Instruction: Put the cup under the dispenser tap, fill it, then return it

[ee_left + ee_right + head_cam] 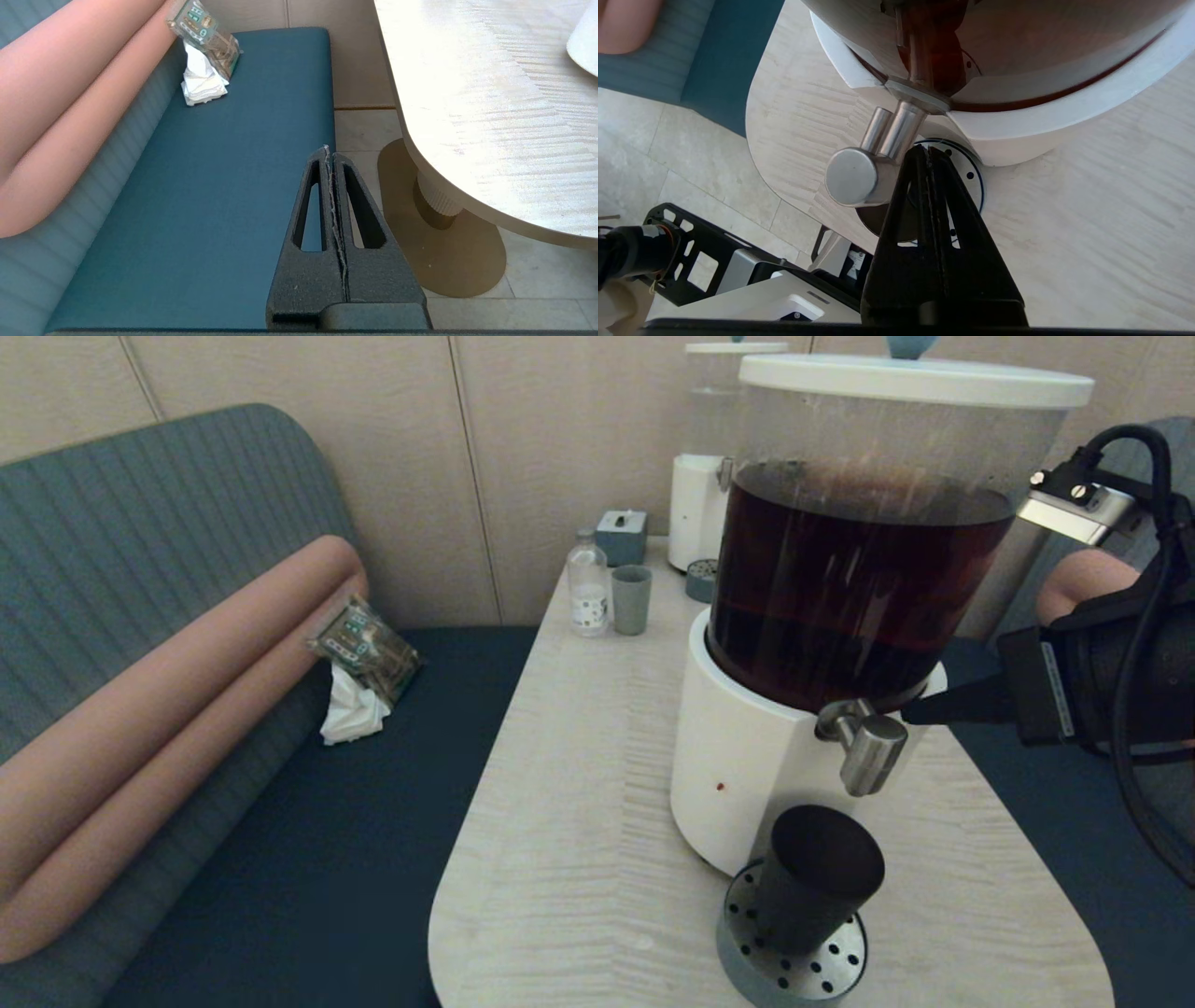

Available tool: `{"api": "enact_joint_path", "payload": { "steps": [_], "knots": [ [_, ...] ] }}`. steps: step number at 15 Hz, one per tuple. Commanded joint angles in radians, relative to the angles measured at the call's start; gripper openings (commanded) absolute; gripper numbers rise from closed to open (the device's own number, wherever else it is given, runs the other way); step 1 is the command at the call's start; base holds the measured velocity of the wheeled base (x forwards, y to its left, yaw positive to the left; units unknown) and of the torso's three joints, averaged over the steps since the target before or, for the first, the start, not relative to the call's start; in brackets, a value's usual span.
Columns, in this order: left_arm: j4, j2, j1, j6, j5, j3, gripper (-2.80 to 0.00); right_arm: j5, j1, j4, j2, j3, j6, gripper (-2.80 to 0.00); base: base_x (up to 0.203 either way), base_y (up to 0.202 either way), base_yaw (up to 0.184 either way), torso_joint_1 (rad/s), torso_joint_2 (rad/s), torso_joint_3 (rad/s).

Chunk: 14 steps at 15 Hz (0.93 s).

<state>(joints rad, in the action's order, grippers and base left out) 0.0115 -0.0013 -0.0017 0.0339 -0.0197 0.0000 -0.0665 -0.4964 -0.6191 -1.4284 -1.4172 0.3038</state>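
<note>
The dark tumbler cup [817,877] stands upright on the round perforated drip tray [794,975], directly below the brushed-steel dispenser tap [868,747]. The tap juts from the white base [738,756] of the big dispenser of dark brown liquid [859,579]. No stream shows between tap and cup. My right gripper [907,715] is shut and empty, its tip right beside the tap on the right side. In the right wrist view the gripper [928,150] lies against the tap [859,175], above the cup [873,224] and tray [971,172]. My left gripper [329,151] hangs shut and empty over the blue bench, left of the table.
At the table's far end stand a second dispenser with a clear tank [709,476], a grey-green cup [631,599], a small bottle [588,583] and a grey box [621,537]. A packet [364,649] and white tissue [353,714] lie on the bench. The rounded table edge [448,896] is near.
</note>
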Motion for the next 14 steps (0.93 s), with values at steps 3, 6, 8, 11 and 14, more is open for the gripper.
{"api": "enact_joint_path", "payload": {
  "steps": [3, 6, 8, 11, 14],
  "knots": [
    [0.001, 0.001, 0.000, 0.000, 0.000, 0.000, -2.80, -0.008, -0.001, 0.011, -0.012, 0.000, 0.001, -2.80, 0.000, 0.000, 0.000, 0.000, 0.00, 0.000],
    [0.001, 0.001, 0.000, 0.000, 0.000, 0.000, -2.80, -0.015, -0.002, 0.037, -0.018, 0.012, 0.000, -2.80, 0.000, 0.000, 0.000, 0.000, 0.00, 0.000],
    [0.001, 0.001, 0.000, 0.000, 0.000, 0.000, -2.80, -0.024, -0.012, 0.060, -0.015, 0.034, -0.008, -2.80, 0.000, 0.000, 0.000, 0.000, 0.00, 0.000],
    [0.001, 0.001, 0.000, 0.000, 0.000, 0.000, -2.80, -0.029, -0.013, 0.062, -0.020, 0.037, -0.012, -2.80, 0.000, 0.000, 0.000, 0.000, 0.00, 0.000],
    [0.001, 0.001, 0.000, 0.000, 0.000, 0.000, -2.80, -0.043, -0.015, 0.078, -0.019, 0.042, -0.014, -2.80, 0.000, 0.000, 0.000, 0.000, 0.00, 0.000]
  ]
}}
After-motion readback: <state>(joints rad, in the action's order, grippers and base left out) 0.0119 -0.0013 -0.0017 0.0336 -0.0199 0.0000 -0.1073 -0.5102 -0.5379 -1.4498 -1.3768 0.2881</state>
